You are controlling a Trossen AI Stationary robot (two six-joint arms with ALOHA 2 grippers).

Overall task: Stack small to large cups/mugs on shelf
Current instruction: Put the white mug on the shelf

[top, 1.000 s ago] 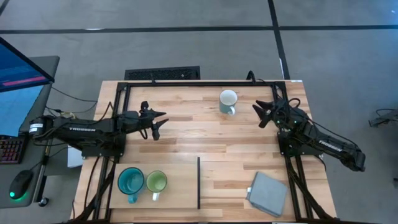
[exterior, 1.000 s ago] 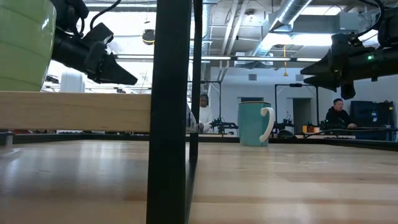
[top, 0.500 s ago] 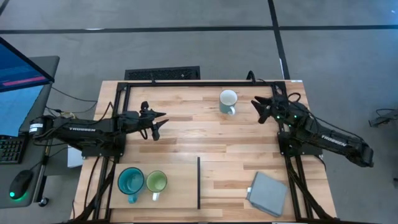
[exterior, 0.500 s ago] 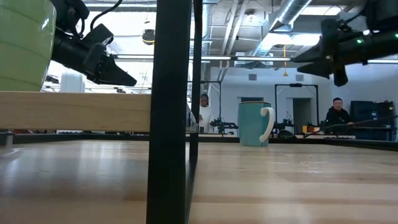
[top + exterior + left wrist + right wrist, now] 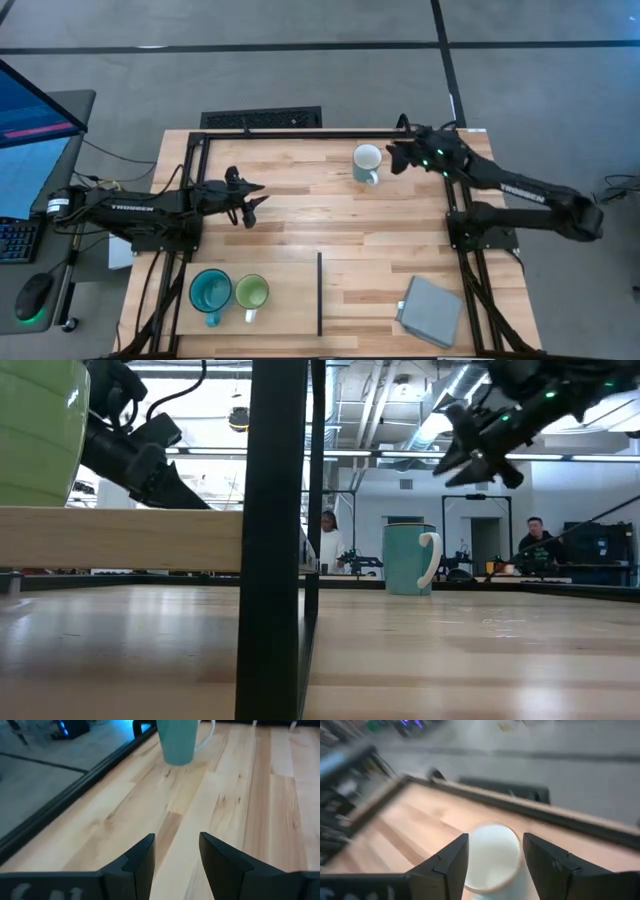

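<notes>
Swung in since a second ago: right claw, from off at 3 o'clock of the white mug to just beside it, and raised in the low view to above and right of the mug. Spread open, fingers framing the rim from above in the right wrist view, nothing held. Left claw barely shifted, hovering at mid-worktop, well to 8 o'clock of the white mug, fingers parted and empty. White mug upright near the 12 o'clock edge of the worktop, handle toward 6 o'clock. Teal mug and green mug side by side on the shelf at about 7 o'clock of the worktop, left of the black strip; not yet nested. Probably glazed ceramic: rigid, moderately heavy for its bulk, slick, chip-prone if knocked or dropped. Best hold likely one finger inside and one outside the wall, opposite the handle, pinching firmly; across the full rim only if the spread allows. Worth lowering slowly into another mug to avoid clinking.
</notes>
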